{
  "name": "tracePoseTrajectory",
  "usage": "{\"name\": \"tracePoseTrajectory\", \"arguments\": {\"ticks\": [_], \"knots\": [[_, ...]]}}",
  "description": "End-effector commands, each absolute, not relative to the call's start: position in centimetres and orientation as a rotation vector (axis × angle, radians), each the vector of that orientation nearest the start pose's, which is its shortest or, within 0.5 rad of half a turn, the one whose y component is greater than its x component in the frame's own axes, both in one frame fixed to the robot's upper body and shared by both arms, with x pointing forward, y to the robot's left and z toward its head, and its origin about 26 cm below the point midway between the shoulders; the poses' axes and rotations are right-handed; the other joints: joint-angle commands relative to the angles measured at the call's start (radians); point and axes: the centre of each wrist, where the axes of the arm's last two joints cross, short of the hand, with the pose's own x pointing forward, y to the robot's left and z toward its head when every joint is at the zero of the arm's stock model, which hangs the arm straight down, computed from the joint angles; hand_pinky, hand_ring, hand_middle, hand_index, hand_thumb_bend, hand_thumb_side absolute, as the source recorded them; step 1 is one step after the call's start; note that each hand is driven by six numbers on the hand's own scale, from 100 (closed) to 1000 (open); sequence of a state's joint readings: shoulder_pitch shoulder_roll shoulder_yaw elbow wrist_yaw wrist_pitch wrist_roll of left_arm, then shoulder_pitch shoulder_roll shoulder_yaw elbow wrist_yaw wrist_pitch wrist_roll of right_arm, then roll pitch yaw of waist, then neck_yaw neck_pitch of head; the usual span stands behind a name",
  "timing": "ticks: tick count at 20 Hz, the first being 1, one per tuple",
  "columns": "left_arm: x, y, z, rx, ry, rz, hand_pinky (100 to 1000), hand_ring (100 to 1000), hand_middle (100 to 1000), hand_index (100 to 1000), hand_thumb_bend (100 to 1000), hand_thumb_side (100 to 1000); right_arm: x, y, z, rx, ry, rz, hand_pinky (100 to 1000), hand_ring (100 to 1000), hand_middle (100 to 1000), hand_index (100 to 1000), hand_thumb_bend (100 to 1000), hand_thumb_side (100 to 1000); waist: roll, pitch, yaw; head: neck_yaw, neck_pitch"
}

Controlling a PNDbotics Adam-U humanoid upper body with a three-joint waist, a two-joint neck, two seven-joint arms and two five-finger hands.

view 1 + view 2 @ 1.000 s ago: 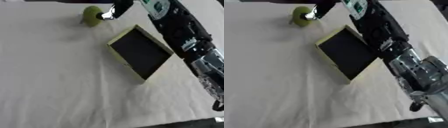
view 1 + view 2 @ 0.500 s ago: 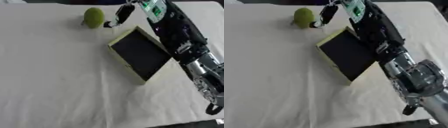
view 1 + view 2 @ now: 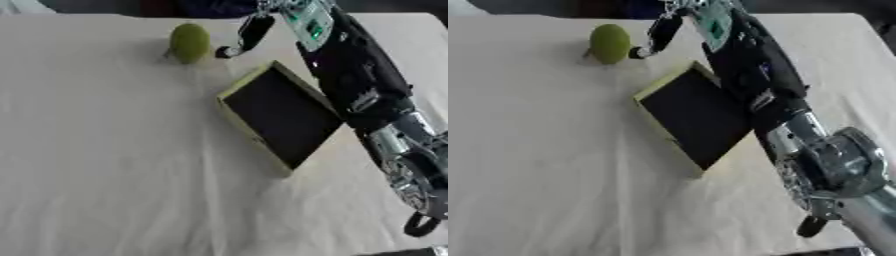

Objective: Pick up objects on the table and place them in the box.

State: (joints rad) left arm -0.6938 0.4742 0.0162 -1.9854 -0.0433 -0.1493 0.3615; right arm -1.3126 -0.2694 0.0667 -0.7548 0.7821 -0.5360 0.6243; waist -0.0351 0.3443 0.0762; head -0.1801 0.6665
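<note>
A green rounded fruit (image 3: 190, 42) lies at the far side of the table. Just to its right hangs my right hand (image 3: 255, 29), a dark finger pointing down and left with its tip a short way from the fruit, not touching it. The finger in clear view looks bent and holds nothing. The box (image 3: 248, 134), shallow with a yellow-green rim and a black inside, lies askew at mid-table, below the hand. My right arm (image 3: 354, 85) runs from the lower right corner up over the box's right side and hides that edge. My left hand shows in neither view.
A cream cloth (image 3: 96, 160) covers the table, with broad bare room left of the box. Dark shapes (image 3: 201, 7) line the far edge behind the fruit. The table's right edge (image 3: 881, 40) lies close beyond my arm.
The camera has tilted, so the whole picture slid down slightly. My right hand, close against the fruit a second ago, now stands a small gap to its right. The fruit and box stay put.
</note>
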Motion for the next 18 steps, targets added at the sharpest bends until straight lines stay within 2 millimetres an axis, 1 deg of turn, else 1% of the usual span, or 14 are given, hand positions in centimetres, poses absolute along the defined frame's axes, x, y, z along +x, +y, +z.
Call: {"name": "tracePoseTrajectory", "arguments": {"ticks": [1,4,10,14,15,16,18], "knots": [[30.4,24.6,33.4,-0.412,3.331,0.118,759,838,660,740,250,439,50.6,-17.2,32.3,-0.510,-1.718,2.096,892,885,863,956,420,128,0.001,-0.018,0.004,-0.010,-0.022],[30.4,24.6,33.5,-0.409,3.330,0.115,759,838,660,740,250,441,50.6,-16.9,32.3,-0.493,-1.716,2.105,894,885,865,962,402,147,0.000,-0.014,0.010,-0.015,-0.031],[30.4,24.6,33.6,-0.406,3.327,0.111,759,838,660,740,249,440,50.6,-16.6,33.0,-0.457,-1.712,2.114,895,885,866,964,394,145,-0.004,-0.010,0.018,-0.023,-0.049],[30.4,24.5,33.6,-0.399,3.325,0.110,759,839,660,739,246,445,50.4,-16.3,33.3,-0.475,-1.739,2.087,893,887,876,962,410,136,-0.006,-0.003,0.026,-0.031,-0.051],[30.4,24.5,33.6,-0.398,3.325,0.109,759,840,660,739,246,445,50.4,-16.3,33.4,-0.487,-1.747,2.079,892,886,878,962,377,125,-0.006,-0.001,0.028,-0.033,-0.051],[30.4,24.5,33.7,-0.397,3.325,0.109,759,840,660,739,245,449,50.4,-16.3,33.5,-0.499,-1.756,2.067,892,886,877,964,403,135,-0.007,0.002,0.030,-0.034,-0.051],[30.4,24.4,33.7,-0.395,3.324,0.107,759,841,660,739,241,452,50.3,-16.3,33.5,-0.518,-1.773,2.042,891,885,876,965,398,133,-0.008,0.008,0.035,-0.037,-0.052]]}}
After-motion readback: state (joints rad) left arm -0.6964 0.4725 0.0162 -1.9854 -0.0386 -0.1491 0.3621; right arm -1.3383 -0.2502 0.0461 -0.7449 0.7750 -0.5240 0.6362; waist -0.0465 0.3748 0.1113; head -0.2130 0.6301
